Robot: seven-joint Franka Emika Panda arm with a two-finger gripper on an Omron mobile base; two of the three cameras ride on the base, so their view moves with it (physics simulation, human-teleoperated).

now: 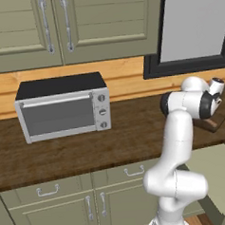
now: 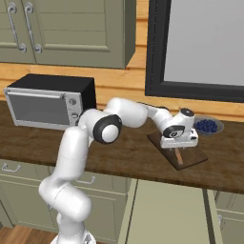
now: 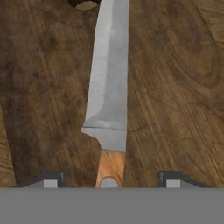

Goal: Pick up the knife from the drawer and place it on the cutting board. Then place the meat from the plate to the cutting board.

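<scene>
The knife (image 3: pixel 109 92) lies flat on the dark-brown cutting board (image 3: pixel 175 87), silver blade pointing away, its tan handle (image 3: pixel 109 168) between my fingertips (image 3: pixel 50 179). My gripper (image 3: pixel 111 180) is open, with clear gaps on both sides of the handle. From the right base view the gripper (image 2: pixel 178 146) hangs just above the cutting board (image 2: pixel 190 159), with the knife (image 2: pixel 179 156) under it. The pale olive drawer (image 2: pixel 167 209) stands pulled out below the counter edge. The plate and the meat are in view behind the board.
The small grey plate with the blue-looking meat (image 2: pixel 208 126) sits behind the board near the window. A silver toaster oven (image 1: pixel 62 108) stands at the left of the counter. The open drawer (image 1: pixel 218 173) juts out beside the arm's base.
</scene>
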